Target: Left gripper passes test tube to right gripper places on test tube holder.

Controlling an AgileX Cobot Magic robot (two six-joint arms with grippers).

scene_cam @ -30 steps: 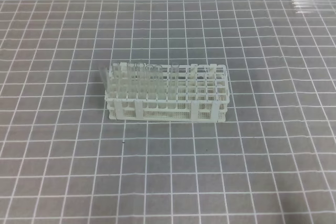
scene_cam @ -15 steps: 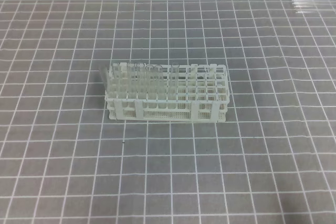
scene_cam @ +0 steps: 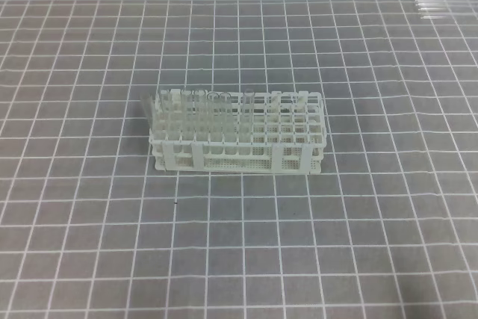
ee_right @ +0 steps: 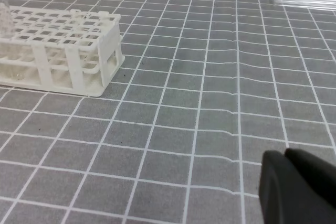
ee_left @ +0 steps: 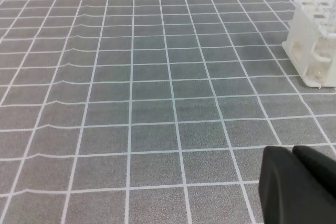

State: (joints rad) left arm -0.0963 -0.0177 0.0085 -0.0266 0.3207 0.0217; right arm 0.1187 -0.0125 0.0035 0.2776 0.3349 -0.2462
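While the white test tube holder [scene_cam: 237,134] stands mid-mat with clear tubes upright in its left holes, loose test tubes [scene_cam: 446,3] lie at the far right edge; the left gripper [ee_left: 296,184] and right gripper [ee_right: 294,184] hover empty, fingers pressed together.

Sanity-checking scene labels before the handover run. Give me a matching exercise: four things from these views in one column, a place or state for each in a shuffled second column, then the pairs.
Column 1:
1. test tube holder
2. spare glass tubes
3. left gripper
4. grid mat

Column 2:
A. lying flat at the far right edge of the table
B. shut, low over bare mat, holding nothing
C. grey with white lines, covering the table
D. white, standing mid-table, clear tubes upright in its left part

Pairs: 1-D, 2-A, 3-B, 4-C
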